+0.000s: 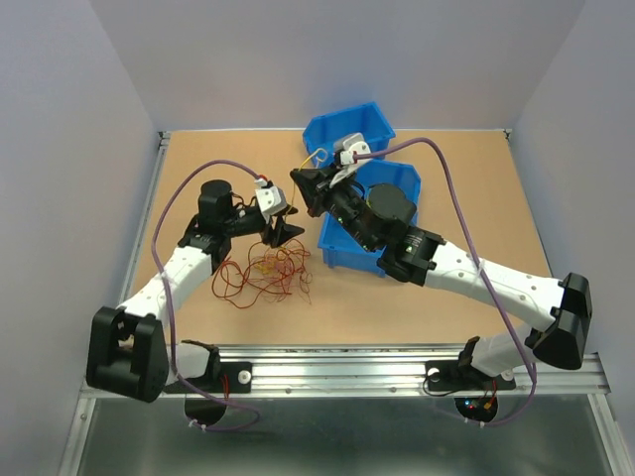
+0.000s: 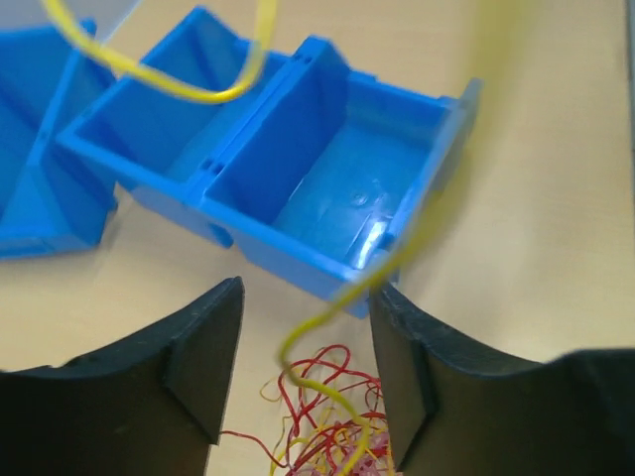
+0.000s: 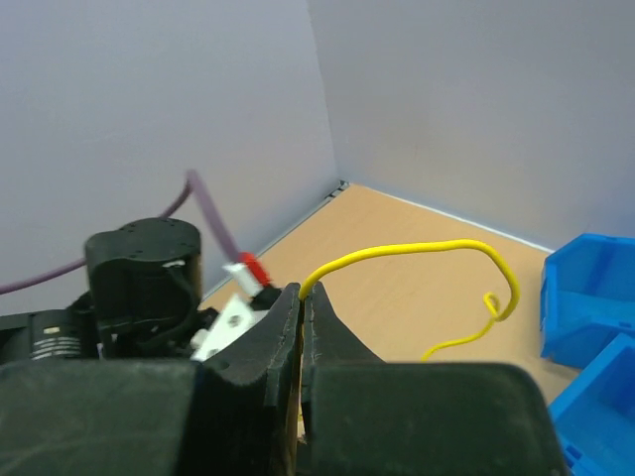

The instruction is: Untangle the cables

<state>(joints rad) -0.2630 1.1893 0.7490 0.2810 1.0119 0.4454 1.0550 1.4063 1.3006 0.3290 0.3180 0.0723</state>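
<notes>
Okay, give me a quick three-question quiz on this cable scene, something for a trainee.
1. True or false: the right pincer is shut on a yellow cable.
2. Where does the tangle of cables lie? A) inside a blue bin; B) on the table by the left pincer; C) at the far right corner.
3. Short answer: is the left pincer open or shut?

Key: 1 true; 2 B; 3 open.
</notes>
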